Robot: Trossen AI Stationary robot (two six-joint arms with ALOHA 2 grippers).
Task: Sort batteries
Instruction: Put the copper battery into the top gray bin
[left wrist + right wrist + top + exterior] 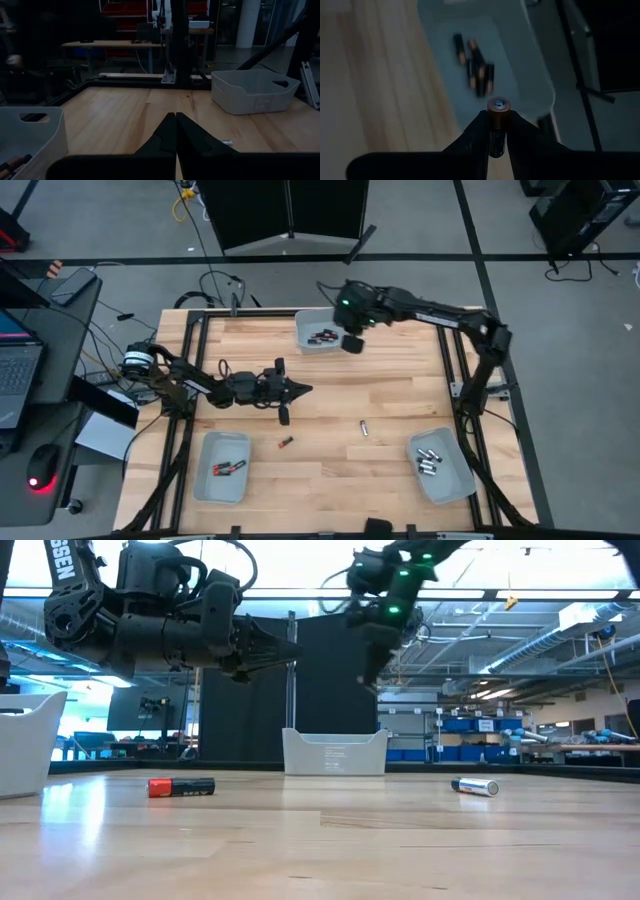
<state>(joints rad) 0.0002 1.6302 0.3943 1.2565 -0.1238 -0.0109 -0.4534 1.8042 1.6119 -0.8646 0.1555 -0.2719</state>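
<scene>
My right gripper [498, 131] hangs over the near right rim of the far tray [305, 323], shut on a black battery with a copper end [498, 111]. Several black batteries [477, 70] lie on that tray's floor. On the table lie a loose red-and-black battery [286, 442] [182, 786] and a silver one [365, 428] [475, 786]. My left gripper [303, 390] [175, 120] is shut and empty. It hovers above the table's middle left, beyond the red-and-black battery. My right gripper pinches the black battery between its two fingers [476, 131], and the battery lies along them. Its copper end [498, 105] sticks out past the fingertips. The fingers point down from above over the far tray's rim [540, 102]. The battery is lifted clear.
A near-left tray [203, 480] [35, 131] holds red-and-black batteries [229, 468]. A near-right tray [447, 482] holds silver ones [428, 460]. Black frame rails [186, 370] run along the table's sides. Bare wood lies between the trays.
</scene>
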